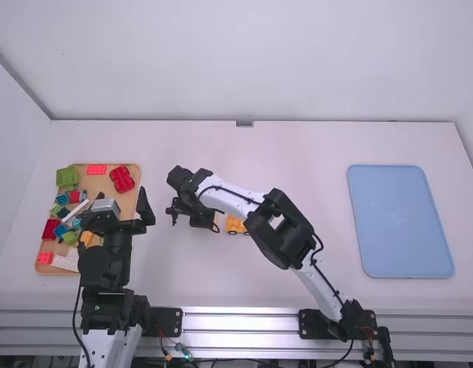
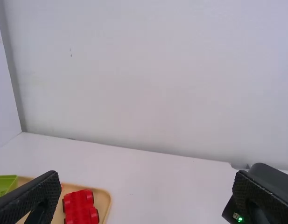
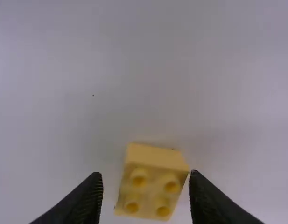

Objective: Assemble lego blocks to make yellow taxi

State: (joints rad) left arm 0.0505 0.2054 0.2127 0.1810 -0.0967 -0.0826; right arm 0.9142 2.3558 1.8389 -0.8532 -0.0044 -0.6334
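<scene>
Tan tray (image 1: pixel 100 185) holds assorted blocks (image 1: pixel 122 179); left claw (image 1: pixel 121 208) and right claw (image 1: pixel 195 220) both gape.

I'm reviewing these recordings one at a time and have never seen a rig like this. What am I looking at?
Two robot arms stand at a white table. The high view looks down from above and behind them; the other two come from cameras on their wrists. A tan tray of colourful toy blocks lies on the left, a blue panel on the right, and a yellow wheeled piece near the middle. The left claw is open and empty. The right claw has its fingers either side of a yellow block, with a gap showing, so it seems not to be gripped.
</scene>
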